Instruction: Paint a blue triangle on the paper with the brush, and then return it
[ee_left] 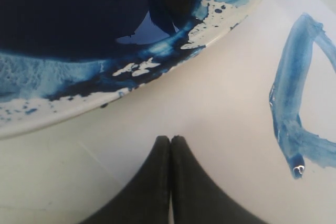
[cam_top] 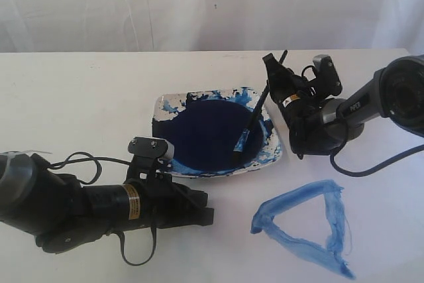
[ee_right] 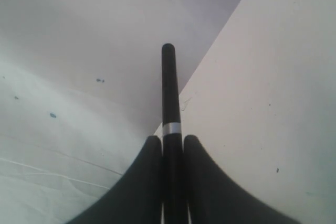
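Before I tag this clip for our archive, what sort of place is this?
Likely a staged tabletop robot-test setup: plain white cloth backdrop, the paper spread as worktop, one paint dish.

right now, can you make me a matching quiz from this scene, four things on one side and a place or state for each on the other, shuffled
Things:
1. brush
2. blue triangle
3. left gripper
4. paint dish

Places or states:
a. shut with nothing between its fingers, just outside the dish's rim
b. painted as a rough outline on the paper
c. tip down in the paint, handle clamped by the right gripper
d. holds a dark navy pool, rim splashed with blue

Pairs: 1-c, 2-b, 3-a, 4-d
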`<move>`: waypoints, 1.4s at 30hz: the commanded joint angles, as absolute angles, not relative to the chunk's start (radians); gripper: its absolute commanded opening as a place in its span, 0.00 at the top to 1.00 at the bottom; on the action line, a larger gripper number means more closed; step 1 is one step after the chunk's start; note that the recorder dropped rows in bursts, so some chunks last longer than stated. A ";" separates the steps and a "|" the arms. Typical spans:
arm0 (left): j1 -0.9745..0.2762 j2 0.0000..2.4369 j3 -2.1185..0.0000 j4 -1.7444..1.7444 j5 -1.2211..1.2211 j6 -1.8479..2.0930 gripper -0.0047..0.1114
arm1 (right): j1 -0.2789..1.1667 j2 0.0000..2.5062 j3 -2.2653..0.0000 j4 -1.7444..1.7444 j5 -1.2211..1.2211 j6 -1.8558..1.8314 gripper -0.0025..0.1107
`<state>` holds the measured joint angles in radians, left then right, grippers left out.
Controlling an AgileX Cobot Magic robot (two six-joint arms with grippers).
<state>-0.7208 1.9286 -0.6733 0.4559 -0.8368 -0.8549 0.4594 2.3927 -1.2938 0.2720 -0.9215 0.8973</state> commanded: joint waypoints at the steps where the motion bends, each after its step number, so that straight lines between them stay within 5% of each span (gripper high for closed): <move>1: -0.723 1.921 -0.669 0.458 -0.818 -0.855 0.96 | 0.450 2.400 -1.295 0.268 -0.915 0.825 0.90; 15: -0.723 1.921 -0.669 0.458 -0.818 -0.855 0.96 | 0.450 2.400 -1.295 0.224 -0.927 0.806 0.45; 28: -0.723 1.921 -0.669 0.458 -0.818 -0.855 0.96 | 0.439 2.279 -1.120 0.233 -1.002 0.676 0.44; 42: -0.723 1.921 -0.669 0.458 -0.818 -0.855 0.96 | 0.412 1.887 -0.659 0.235 -1.221 0.487 0.48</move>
<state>-0.7208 1.9286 -0.6733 0.4559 -0.8368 -0.8549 0.4201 1.9857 -0.7533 0.2343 -1.1700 0.5628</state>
